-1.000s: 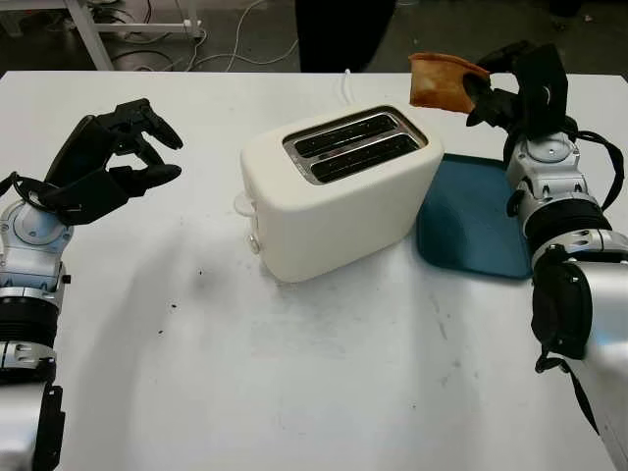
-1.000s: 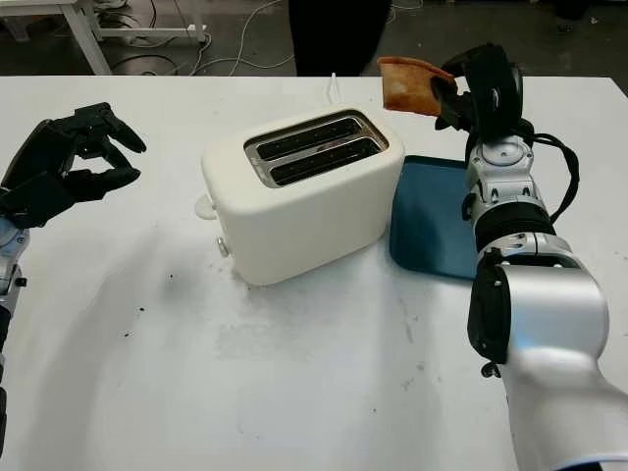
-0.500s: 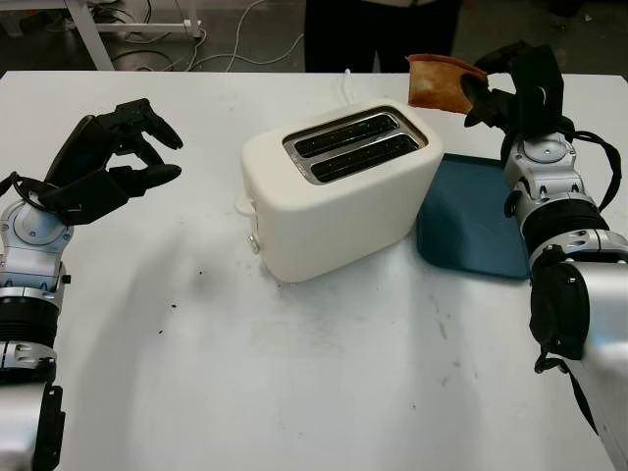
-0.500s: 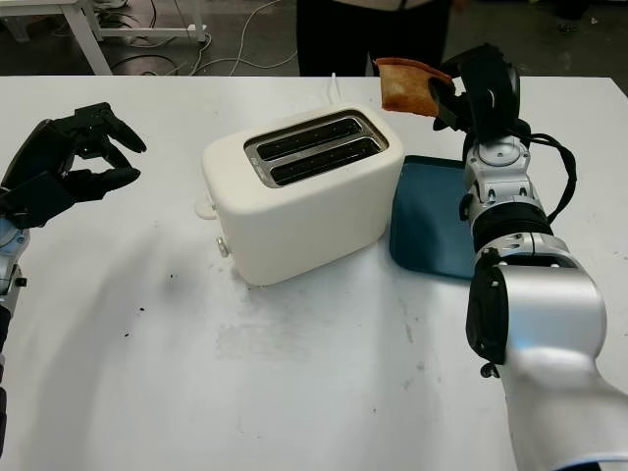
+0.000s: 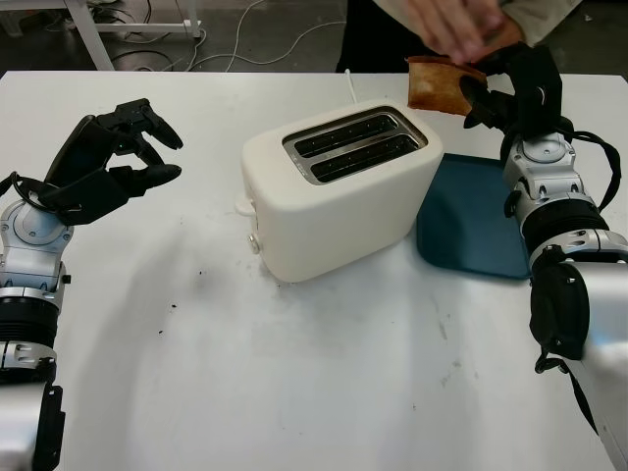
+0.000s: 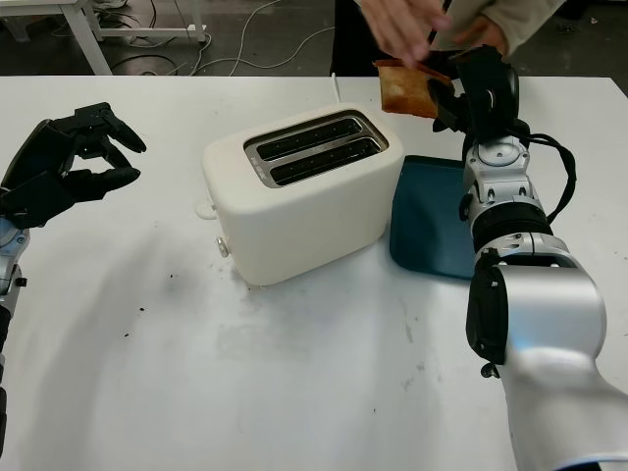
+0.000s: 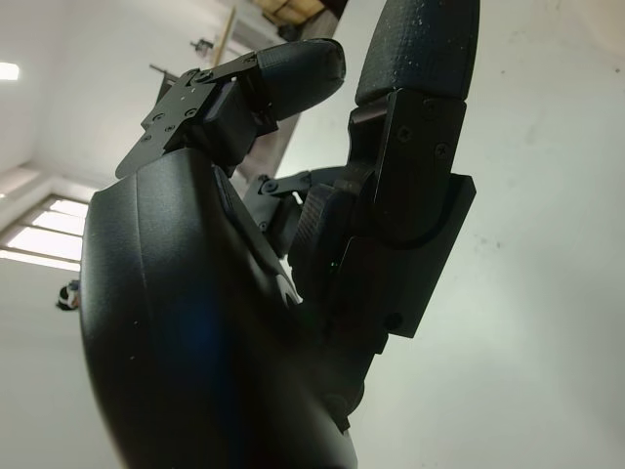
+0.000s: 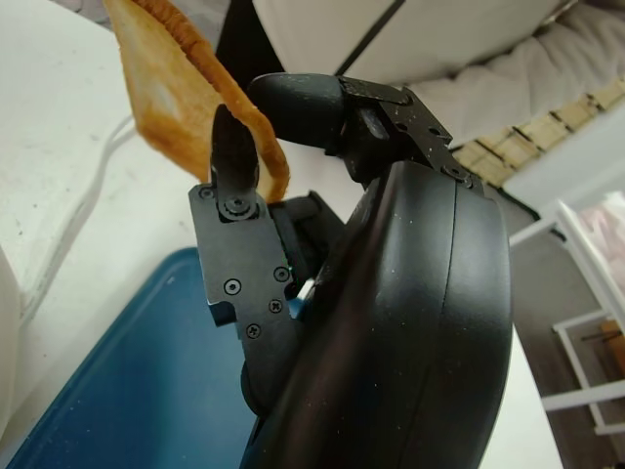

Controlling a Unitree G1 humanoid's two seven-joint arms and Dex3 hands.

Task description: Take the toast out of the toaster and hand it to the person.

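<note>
At the left of the desk (image 5: 324, 392), the left robot hand (image 5: 108, 162) hangs above the surface with its fingers curled on nothing; it has no part in this step and is best kept where it is. In the middle stands the toaster (image 5: 339, 191), both slots dark and, as far as the head views show, empty. Just right of it lies a blue tray (image 5: 469, 224). Above the tray's far edge the right robot hand (image 5: 510, 88) is clamped on the toast (image 5: 439, 86), pinching one edge so the slice juts out toward the toaster side. A person's hand (image 5: 461, 25) reaches down from the far side and appears to touch the slice's top edge.

The step in hand, I judge, is the handover itself. To do it well, the right robot hand should hold the toast level and motionless while the person's hand closes on the free edge, then ease its fingers apart only once that grip looks firm. Letting go too soon would likely drop the slice onto the tray or desk; tugging back against the person's pull could tear it.

Counted: one toaster with two slots, one toast, one tray, two robot hands, and a person's two hands near the slice; a sleeve shows just beside it.
</note>
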